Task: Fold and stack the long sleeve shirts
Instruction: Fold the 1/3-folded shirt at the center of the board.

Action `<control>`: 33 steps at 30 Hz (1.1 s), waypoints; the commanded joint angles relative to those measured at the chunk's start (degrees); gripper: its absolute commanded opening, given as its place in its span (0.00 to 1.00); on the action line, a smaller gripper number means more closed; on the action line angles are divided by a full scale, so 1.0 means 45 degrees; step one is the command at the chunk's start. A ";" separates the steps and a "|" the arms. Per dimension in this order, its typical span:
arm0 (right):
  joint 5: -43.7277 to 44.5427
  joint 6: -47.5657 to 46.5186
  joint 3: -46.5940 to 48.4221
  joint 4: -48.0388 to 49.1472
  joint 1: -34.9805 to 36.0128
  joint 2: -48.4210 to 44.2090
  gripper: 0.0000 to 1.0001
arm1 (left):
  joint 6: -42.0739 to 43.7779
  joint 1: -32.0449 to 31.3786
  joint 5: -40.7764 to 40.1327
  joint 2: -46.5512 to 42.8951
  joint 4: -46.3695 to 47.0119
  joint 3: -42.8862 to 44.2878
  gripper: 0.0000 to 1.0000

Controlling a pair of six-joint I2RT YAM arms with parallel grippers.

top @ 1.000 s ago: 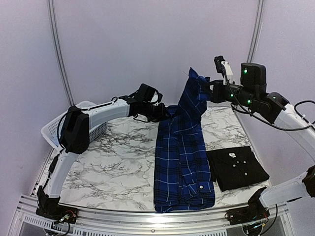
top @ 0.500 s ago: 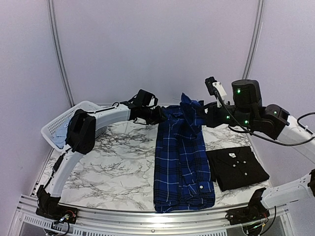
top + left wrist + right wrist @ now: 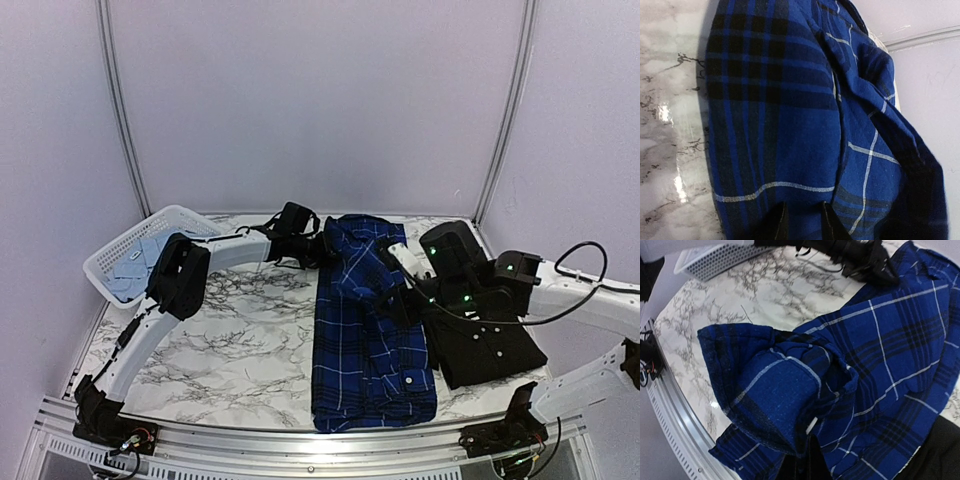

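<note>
plaid shirt (image 3: 365, 350) lies mid-table (image 3: 230, 340), long axis near–far, one short end at the near edge, other end far; sleeve cuff with button is tucked on top at the near right; collar end not clear from above.

left gripper (image 3: 322, 250) sits at the far-left corner of the shirt; left wrist view shows its fingers narrow with plaid cloth between them (image 3: 804, 226), so it reads as pinching that corner low on the table.

right gripper (image 3: 402, 298) sits over the shirt's right side, about mid-length; right wrist view shows it clamped on a bunched fold of plaid (image 3: 775, 395), that corner doubled over onto the shirt body.

key relation: the near short end lies straight toward the arm bases from both grippers, along the long axis; right gripper is nearer to it, left one is well behind at the far end; likely the fold in half needs the left corner brought nearward to level up, else the crease skews.

black shirt (image 3: 490, 345) lies folded just right of the plaid, right arm partly over it; pale blue shirt (image 3: 140, 262) is in the basket (image 3: 120, 240) at far left, well apart.
</note>
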 commanded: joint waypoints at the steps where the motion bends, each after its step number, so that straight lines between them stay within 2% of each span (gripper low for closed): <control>1: -0.1422 0.0209 -0.0553 0.0147 0.0677 0.0181 0.00 | -0.0276 0.0188 0.0097 0.0377 0.0461 0.0389 0.25; 11: -0.2870 0.0454 -0.1930 0.0605 0.1126 0.0924 0.00 | 0.0138 0.0277 0.0514 -0.0933 0.0423 -0.0399 0.25; 21: -0.3718 0.0262 -0.2006 0.0664 0.1478 0.1531 0.00 | 0.0495 0.0336 0.1155 -0.2032 0.0157 -0.1240 0.24; 33: -0.4007 0.0304 -0.2515 0.1046 0.1628 0.2375 0.00 | 0.1031 0.0336 0.1153 -0.4365 0.0048 -0.3823 0.23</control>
